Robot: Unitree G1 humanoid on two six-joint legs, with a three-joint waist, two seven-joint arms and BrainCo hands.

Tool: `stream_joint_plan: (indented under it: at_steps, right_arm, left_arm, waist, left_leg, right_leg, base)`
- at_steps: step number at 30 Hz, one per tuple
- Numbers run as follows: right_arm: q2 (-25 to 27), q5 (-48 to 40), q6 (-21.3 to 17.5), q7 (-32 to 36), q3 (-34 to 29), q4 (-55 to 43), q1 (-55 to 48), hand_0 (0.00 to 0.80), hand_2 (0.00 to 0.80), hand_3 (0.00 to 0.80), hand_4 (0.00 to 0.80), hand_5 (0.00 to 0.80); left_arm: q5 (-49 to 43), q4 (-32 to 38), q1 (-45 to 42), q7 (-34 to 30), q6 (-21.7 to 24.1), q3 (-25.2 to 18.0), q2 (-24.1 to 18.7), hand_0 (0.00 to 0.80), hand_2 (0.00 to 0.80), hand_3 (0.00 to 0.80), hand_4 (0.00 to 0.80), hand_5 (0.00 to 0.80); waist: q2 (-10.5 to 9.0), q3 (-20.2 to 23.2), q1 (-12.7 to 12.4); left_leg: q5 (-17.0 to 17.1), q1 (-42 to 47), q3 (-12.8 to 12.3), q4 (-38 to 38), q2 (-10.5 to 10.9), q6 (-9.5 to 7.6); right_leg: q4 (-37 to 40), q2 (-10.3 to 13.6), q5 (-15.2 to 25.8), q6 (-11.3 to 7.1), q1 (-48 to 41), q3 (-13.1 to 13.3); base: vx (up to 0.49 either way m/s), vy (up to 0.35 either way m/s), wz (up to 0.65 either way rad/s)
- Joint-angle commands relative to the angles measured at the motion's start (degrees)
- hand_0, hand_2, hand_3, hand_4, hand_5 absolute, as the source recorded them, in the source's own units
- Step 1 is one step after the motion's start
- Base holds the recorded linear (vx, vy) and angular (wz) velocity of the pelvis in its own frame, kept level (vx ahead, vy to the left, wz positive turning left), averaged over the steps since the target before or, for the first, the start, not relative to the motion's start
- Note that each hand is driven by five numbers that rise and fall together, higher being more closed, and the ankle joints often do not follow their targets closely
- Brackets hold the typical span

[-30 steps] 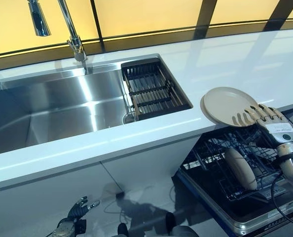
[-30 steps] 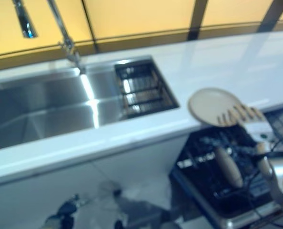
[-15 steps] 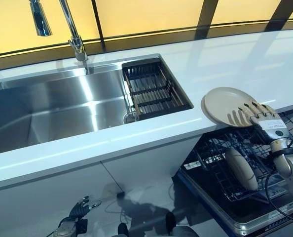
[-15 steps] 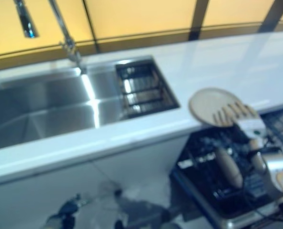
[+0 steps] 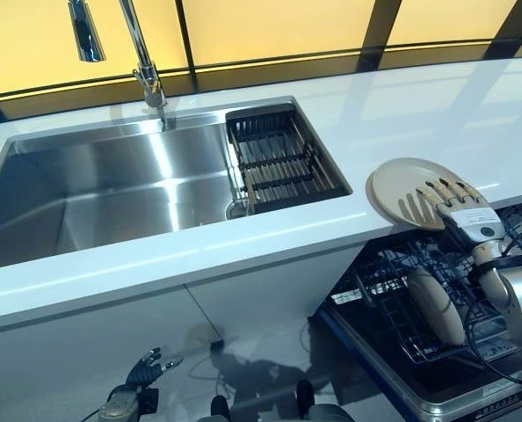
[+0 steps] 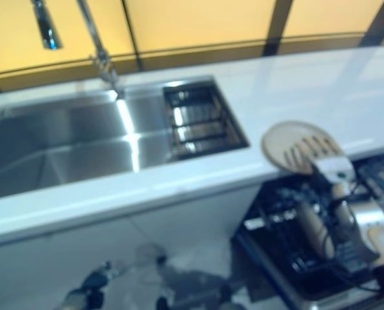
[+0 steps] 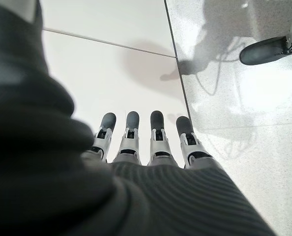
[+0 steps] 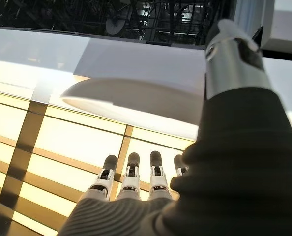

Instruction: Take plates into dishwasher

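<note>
At the right of the left eye view, on the white counter (image 5: 437,105) just above the open dishwasher (image 5: 437,352), lies the beige plate (image 5: 406,185) I am after, its near rim overhanging the counter's front edge. My right hand (image 5: 459,207) rests over that near rim with its fingers (image 8: 130,179) straight and spread; my own wrist view shows them extended above the plate's surface and the thumb apart, curled round nothing, so I judge the pick-up is only starting and no grasp is made. Below, in the lower right of the frame, the dishwasher rack (image 5: 393,290) already carries one plate on edge (image 5: 437,303) between its wires. My left hand (image 5: 134,396) hangs idle at the lower left, near the floor, fingers relaxed and holding nothing. Next, I reckon, the thumb must go beneath the overhanging rim and the fingers close down on top; then the plate needs tipping upright and lowering into a free slot beside the racked one.
</note>
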State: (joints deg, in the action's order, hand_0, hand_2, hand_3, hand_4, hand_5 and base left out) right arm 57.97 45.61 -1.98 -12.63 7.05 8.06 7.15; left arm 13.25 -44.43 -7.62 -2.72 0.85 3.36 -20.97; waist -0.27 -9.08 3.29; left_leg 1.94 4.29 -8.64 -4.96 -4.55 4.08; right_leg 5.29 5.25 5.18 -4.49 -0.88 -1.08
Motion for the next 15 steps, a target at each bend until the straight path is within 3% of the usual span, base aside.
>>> stream_joint_plan:
  at_steps: [1, 8, 9, 10, 11, 15]
  right_arm:
    - [0.3, 1.5, 1.9, -0.7, 1.1, 2.6, 7.0, 0.0, 0.0, 0.0, 0.0, 0.0]
    - [-0.2, 2.4, 2.4, 0.8, 0.8, 3.0, 5.8, 0.0, 0.0, 0.0, 0.0, 0.0]
    - [-0.3, 2.7, 2.3, 1.0, 0.8, 3.1, 5.6, 0.201, 0.201, 0.201, 0.201, 0.201]
    - [-0.2, 2.6, 2.5, 1.3, 0.9, 3.2, 5.5, 0.634, 0.634, 0.634, 0.634, 0.634]
    - [-0.1, 2.5, 2.6, 1.5, 0.9, 3.3, 5.6, 0.8, 0.8, 0.8, 0.8, 0.8]
    - [-0.1, 1.8, 3.1, 1.0, 1.1, 4.4, 6.2, 0.8, 0.8, 0.8, 0.8, 0.8]
  left_arm:
    - [0.3, -3.3, 4.5, 0.6, 1.2, 0.8, -1.3, 0.0, 0.0, 0.0, 0.0, 0.0]
    - [0.3, -3.5, 4.3, 0.4, 1.6, 0.6, -1.3, 0.0, 0.0, 0.0, 0.0, 0.0]
    - [0.3, -3.5, 4.4, 0.3, 1.6, 0.6, -1.3, 0.0, 0.0, 0.0, 0.0, 0.0]
    - [0.3, -3.4, 4.4, 0.3, 1.5, 0.6, -1.3, 0.0, 0.0, 0.0, 0.0, 0.0]
    - [0.4, -3.4, 4.5, 0.4, 1.5, 0.6, -1.3, 0.0, 0.0, 0.0, 0.0, 0.0]
    - [0.4, -3.5, 4.9, 0.5, 1.1, 0.6, -1.3, 0.0, 0.0, 0.0, 0.0, 0.0]
  waist:
    - [-1.57, -0.2, -1.9]
    - [-1.6, -0.2, -1.7]
    - [-1.59, -0.2, -1.7]
    - [-1.59, -0.3, -1.7]
    - [-1.62, -0.3, -1.6]
    - [-1.74, -0.3, -1.5]
  left_leg:
    - [-4.3, 1.7, 2.3, 0.8, 1.4, -2.26]
    - [-4.3, 1.8, 2.2, 0.8, 1.4, -2.28]
    - [-4.3, 1.9, 2.2, 0.8, 1.4, -2.3]
    - [-4.3, 1.9, 2.1, 0.8, 1.4, -2.31]
    - [-4.3, 1.9, 2.1, 0.8, 1.4, -2.31]
    - [-4.3, 2.0, 2.0, 0.7, 1.3, -2.25]
  right_leg:
    - [-0.3, 2.1, -1.0, -4.48, -1.2, -2.7]
    - [-0.3, 2.1, -1.0, -4.55, -1.3, -2.7]
    - [-0.3, 2.1, -1.0, -4.54, -1.3, -2.6]
    - [-0.3, 2.1, -1.0, -4.52, -1.3, -2.6]
    - [-0.3, 2.1, -1.0, -4.52, -1.3, -2.6]
    - [-0.3, 2.1, -1.0, -4.5, -1.4, -2.5]
  base:
    - [0.0, 0.0, 0.0]
    - [0.0, 0.0, 0.0]
    - [0.0, 0.0, 0.0]
    - [0.0, 0.0, 0.0]
    - [0.0, 0.0, 0.0]
    - [0.0, 0.0, 0.0]
